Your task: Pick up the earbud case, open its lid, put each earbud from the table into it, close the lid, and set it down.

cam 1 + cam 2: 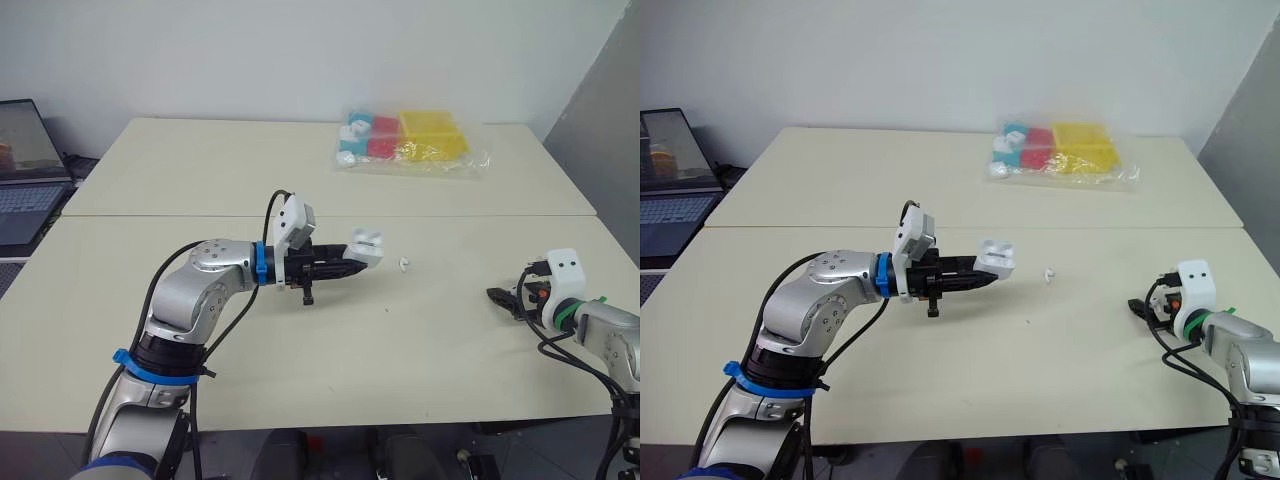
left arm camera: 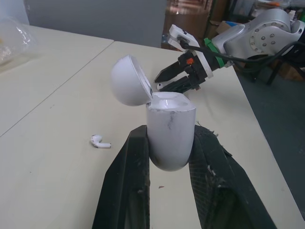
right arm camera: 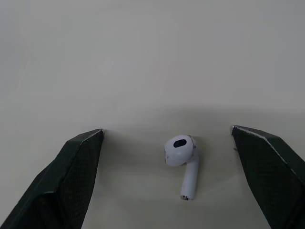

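Observation:
My left gripper (image 1: 357, 262) is shut on the white earbud case (image 1: 366, 245), holding it above the middle of the table. In the left wrist view the case body (image 2: 170, 133) sits upright between the two black fingers (image 2: 128, 181), and its lid (image 2: 129, 80) is swung open. One white earbud (image 1: 403, 264) lies on the table just right of the case. A second earbud (image 3: 183, 160) lies on the table between the fingers of my right gripper (image 3: 167, 130), which is open and low over the table at the right (image 1: 497, 296).
A clear bag of red, yellow and blue items (image 1: 410, 140) lies at the back of the far table. A laptop (image 1: 25, 170) stands off the table's left side. A seam (image 1: 150, 216) joins the two tables. A grey wall (image 1: 610, 120) rises at the right.

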Controlling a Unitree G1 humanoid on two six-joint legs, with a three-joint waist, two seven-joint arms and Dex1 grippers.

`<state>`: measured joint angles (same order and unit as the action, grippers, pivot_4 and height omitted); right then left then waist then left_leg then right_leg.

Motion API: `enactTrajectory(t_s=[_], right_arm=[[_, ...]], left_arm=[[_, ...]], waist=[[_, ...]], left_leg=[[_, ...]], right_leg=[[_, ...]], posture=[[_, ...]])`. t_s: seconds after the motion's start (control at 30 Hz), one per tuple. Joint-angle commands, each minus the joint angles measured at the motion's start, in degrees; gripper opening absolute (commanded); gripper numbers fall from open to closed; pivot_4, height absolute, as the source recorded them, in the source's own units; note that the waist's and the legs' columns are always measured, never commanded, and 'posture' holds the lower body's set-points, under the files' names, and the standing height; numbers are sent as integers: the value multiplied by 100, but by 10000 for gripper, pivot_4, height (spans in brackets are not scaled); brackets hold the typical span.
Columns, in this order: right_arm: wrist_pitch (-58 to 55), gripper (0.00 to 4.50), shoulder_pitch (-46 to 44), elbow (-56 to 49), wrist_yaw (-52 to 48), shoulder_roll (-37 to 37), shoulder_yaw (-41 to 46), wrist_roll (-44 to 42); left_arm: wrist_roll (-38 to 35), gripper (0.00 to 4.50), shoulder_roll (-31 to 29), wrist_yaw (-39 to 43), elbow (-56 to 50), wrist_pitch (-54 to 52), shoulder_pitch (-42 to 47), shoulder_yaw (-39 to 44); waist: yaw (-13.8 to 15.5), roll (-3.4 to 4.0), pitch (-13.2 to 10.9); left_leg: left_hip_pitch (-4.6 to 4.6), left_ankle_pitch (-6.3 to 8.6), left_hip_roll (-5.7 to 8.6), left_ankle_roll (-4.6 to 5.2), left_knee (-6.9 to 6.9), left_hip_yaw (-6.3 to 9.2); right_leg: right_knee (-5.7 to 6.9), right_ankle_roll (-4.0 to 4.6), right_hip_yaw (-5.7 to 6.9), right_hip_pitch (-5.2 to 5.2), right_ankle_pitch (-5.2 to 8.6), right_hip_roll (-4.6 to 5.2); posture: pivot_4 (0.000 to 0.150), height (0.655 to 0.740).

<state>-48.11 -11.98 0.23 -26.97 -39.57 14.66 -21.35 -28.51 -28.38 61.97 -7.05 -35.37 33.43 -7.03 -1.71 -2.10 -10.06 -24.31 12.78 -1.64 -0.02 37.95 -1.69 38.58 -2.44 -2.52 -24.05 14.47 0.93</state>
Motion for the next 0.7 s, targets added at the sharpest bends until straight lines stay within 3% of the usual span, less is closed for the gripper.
enactTrajectory(t_s=[0.03, 0.33, 0.47, 0.57, 0.7], right_arm=[[12, 35624, 154, 11, 35, 5, 172, 36], [215, 4184, 246, -150, 18, 28, -48, 184], [524, 4074, 192, -208, -201, 39, -71, 168], [762, 4074, 316, -385, -917, -331, -305, 169], [1321, 4074, 705, -1022, -2930, -1956, -1013, 319]], left_arm=[[-94, 7373, -32, 68, -99, 4, 139, 8], [-20, 7373, -44, 135, 22, 64, 182, -10], [-31, 7373, -32, 139, 20, 37, 182, -8], [-2, 7373, -47, 164, 34, 90, 74, -34], [17, 7373, -39, 175, 52, 156, 10, -48]], waist=[[2, 0, 0], [3, 0, 0], [0, 0, 0], [-8, 2, 0], [3, 32, -17]], left_leg=[[1, 0, 0, 0, 0, 1], [5, 0, 0, 0, -1, 1], [6, 0, -1, 0, 0, 0], [6, 0, -1, 0, -2, -1], [4, 0, 2, 0, -8, 0]], right_leg=[[0, 0, 0, 1, 0, 0], [0, 0, 1, 3, 0, 0], [0, 0, 0, 4, 0, 0], [1, 1, -1, 2, 0, -1], [-3, 1, 0, 0, 2, 0]], posture=[[1500, 7400], [1500, 7400], [1500, 7400], [1500, 7400], [1500, 7400]])
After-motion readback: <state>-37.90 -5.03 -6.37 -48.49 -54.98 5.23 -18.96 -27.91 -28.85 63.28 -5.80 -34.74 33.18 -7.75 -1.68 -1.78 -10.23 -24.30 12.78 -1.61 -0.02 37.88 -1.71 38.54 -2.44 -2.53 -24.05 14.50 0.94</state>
